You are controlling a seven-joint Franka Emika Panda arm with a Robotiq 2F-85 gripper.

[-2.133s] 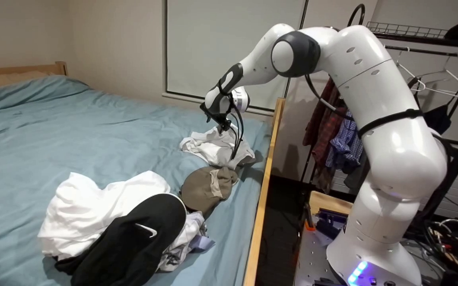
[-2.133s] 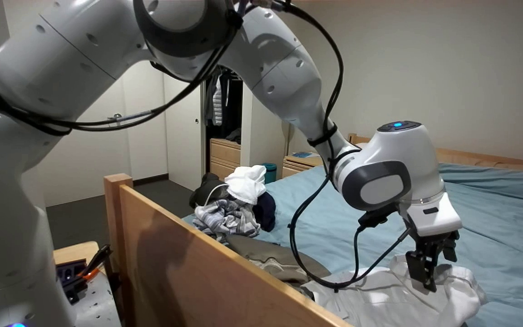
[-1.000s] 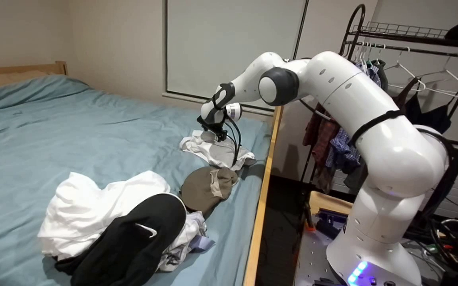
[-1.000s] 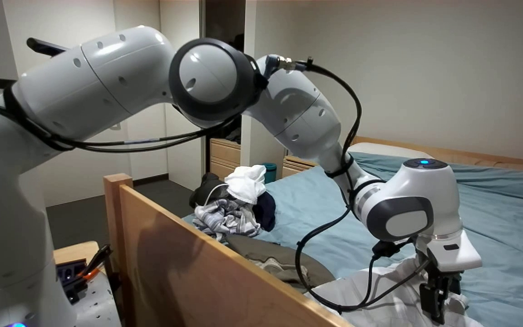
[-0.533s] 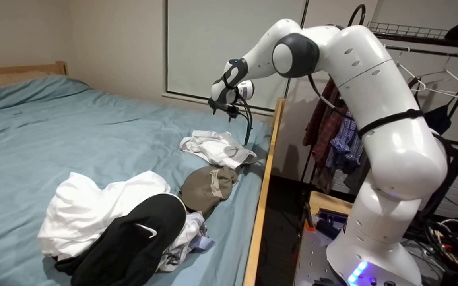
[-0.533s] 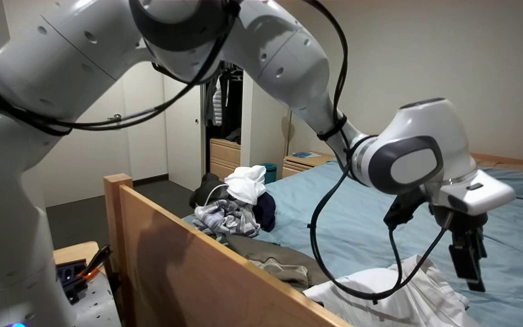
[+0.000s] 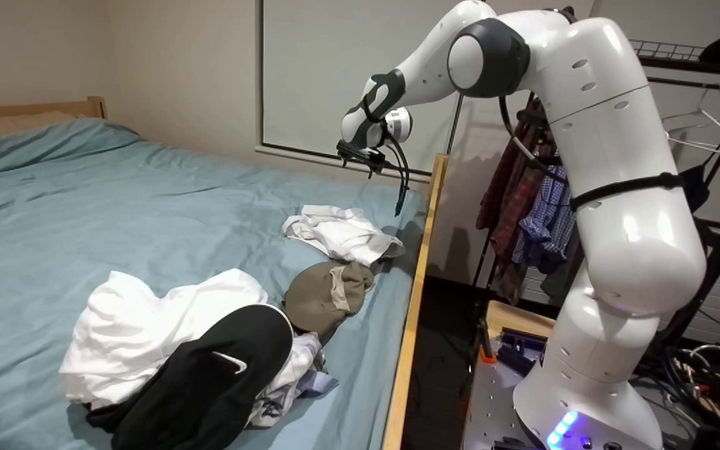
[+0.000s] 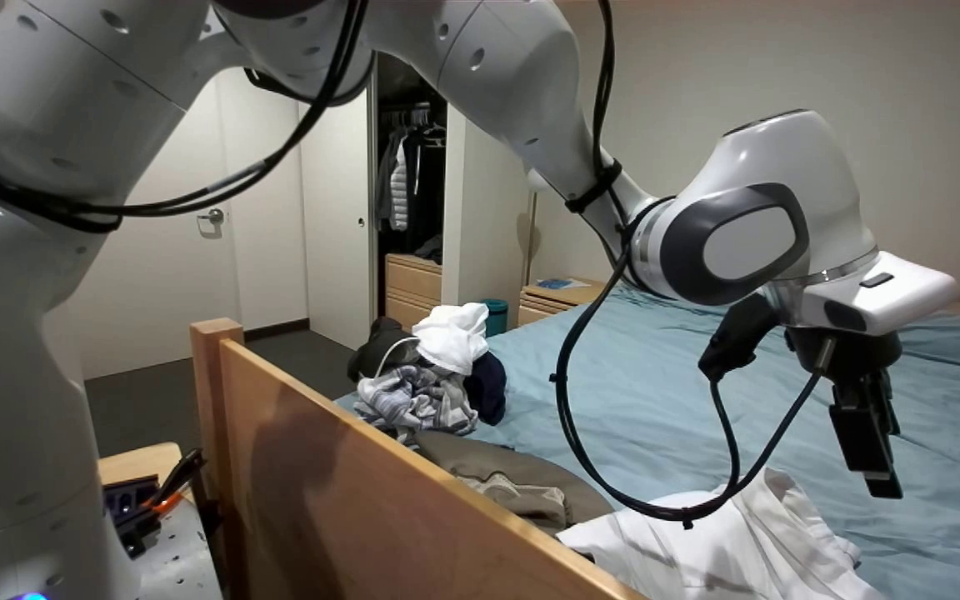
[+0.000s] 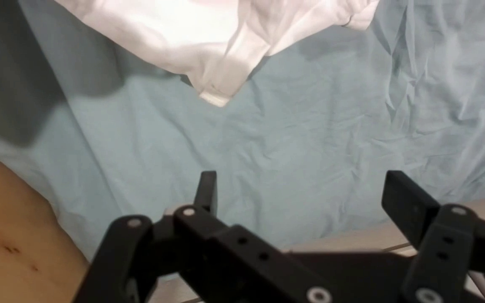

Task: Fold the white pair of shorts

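Note:
The white shorts [image 7: 344,234] lie crumpled on the blue bed, near its wooden end board; they show in both exterior views [image 8: 722,550]. In the wrist view the shorts [image 9: 175,33] are at the top edge, with one narrow corner pointing down toward the jaws. My gripper [image 9: 301,179] is open, with bare blue sheet seen between its fingers and nothing held. In an exterior view the gripper [image 7: 357,169] hangs well above the bed, beyond the shorts. It also shows high over the sheet in an exterior view [image 8: 884,475], apart from the cloth.
A brown cap [image 7: 322,294] lies beside the shorts. A black cap [image 7: 210,375], a white garment [image 7: 147,325] and a plaid cloth [image 8: 417,400] form a pile farther along. The wooden end board [image 8: 413,492] stands between robot base and bed. A wall is behind.
My gripper went down onto the shorts, then rose clear of them with its fingers open, and has kept rising. The shorts' edge that was bunched up beside it lies lower now.

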